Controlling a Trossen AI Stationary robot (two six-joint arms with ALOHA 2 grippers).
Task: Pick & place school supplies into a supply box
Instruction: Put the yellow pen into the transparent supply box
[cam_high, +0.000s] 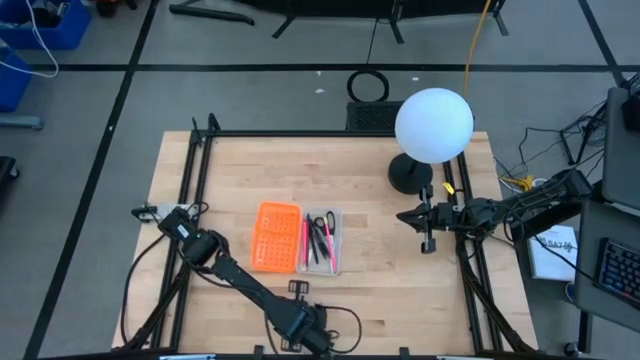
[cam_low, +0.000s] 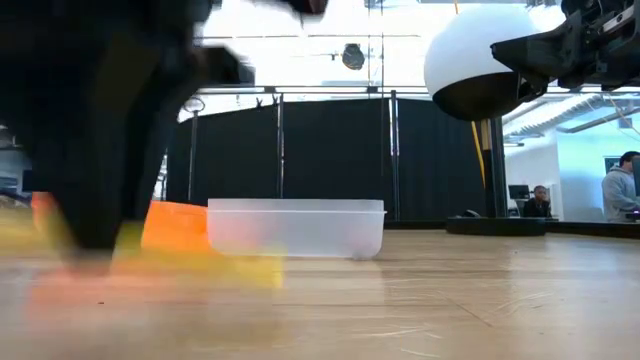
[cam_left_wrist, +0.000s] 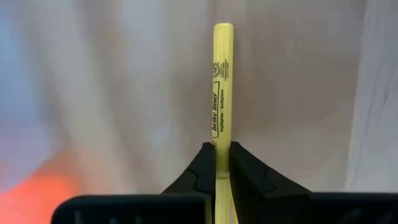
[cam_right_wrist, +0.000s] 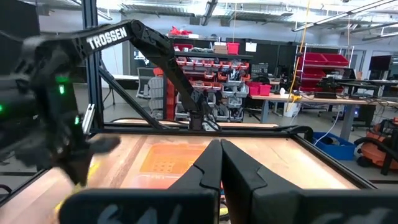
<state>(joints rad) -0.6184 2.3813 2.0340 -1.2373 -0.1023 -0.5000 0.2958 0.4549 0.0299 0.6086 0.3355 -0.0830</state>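
Note:
The supply box lies open at the table's middle: orange gridded panel (cam_high: 275, 237) on the left, clear tray (cam_high: 322, 241) on the right, with pink and black pens and black-handled scissors (cam_high: 326, 230) inside. In the low view the tray (cam_low: 295, 228) stands on the wood beside the orange panel (cam_low: 175, 224). My left gripper (cam_high: 298, 290) is near the table's near edge, just in front of the tray, shut on a yellow highlighter (cam_left_wrist: 221, 81). My right gripper (cam_high: 425, 228) hangs raised near the right side, shut and empty (cam_right_wrist: 221, 163). My left gripper pinches the yellow highlighter between its two fingers (cam_left_wrist: 202, 171), near the middle of the pen (cam_left_wrist: 221, 152). The highlighter runs across the fingers and sticks out on both sides of them. In the low view it is a yellow blur (cam_low: 235, 268) just above the wood; whether it touches the table cannot be told.
A white globe lamp (cam_high: 433, 124) on a dark foot stands at the table's far right, close to the right arm. Black frame rails (cam_high: 195, 170) run along the left and right sides. Bare wood (cam_high: 390, 290) lies to the right of the box.

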